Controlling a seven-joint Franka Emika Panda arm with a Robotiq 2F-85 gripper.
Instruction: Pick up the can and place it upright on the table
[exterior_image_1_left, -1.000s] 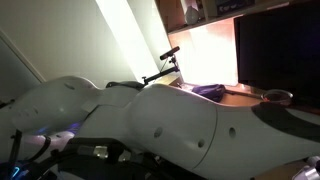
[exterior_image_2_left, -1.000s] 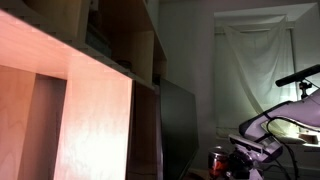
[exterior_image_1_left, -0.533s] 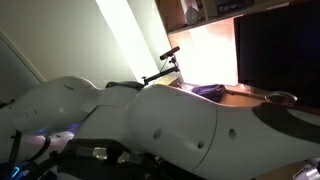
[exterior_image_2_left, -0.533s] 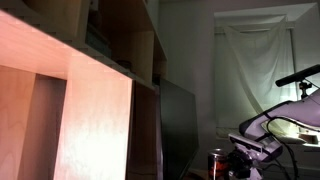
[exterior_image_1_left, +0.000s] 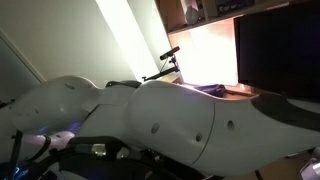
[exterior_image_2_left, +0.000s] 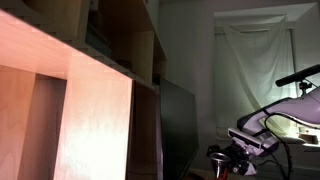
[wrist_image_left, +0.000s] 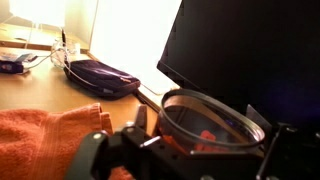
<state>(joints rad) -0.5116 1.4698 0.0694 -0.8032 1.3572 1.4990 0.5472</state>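
Note:
The wrist view looks nearly sideways at the can (wrist_image_left: 212, 128), a round rim with red inside, standing upright on the table (wrist_image_left: 35, 98). My gripper (wrist_image_left: 202, 118) is open, with one dark finger (wrist_image_left: 141, 117) left of the rim and the other at its right. I cannot tell whether the fingers still touch the can. In an exterior view the gripper (exterior_image_2_left: 224, 158) hangs low in front of the monitor, and the can shows below it. The white arm (exterior_image_1_left: 180, 125) fills the bottom of an exterior view.
An orange cloth (wrist_image_left: 45, 135) lies just left of the can. A purple pouch (wrist_image_left: 100, 78) and some cables (wrist_image_left: 60, 55) lie further back on the desk. A dark monitor (wrist_image_left: 250, 45) stands close behind the can. Wooden shelves (exterior_image_2_left: 70, 90) fill an exterior view.
The jaws have spread apart from the can. The arm has shifted, so it now covers the can's rim in one exterior view.

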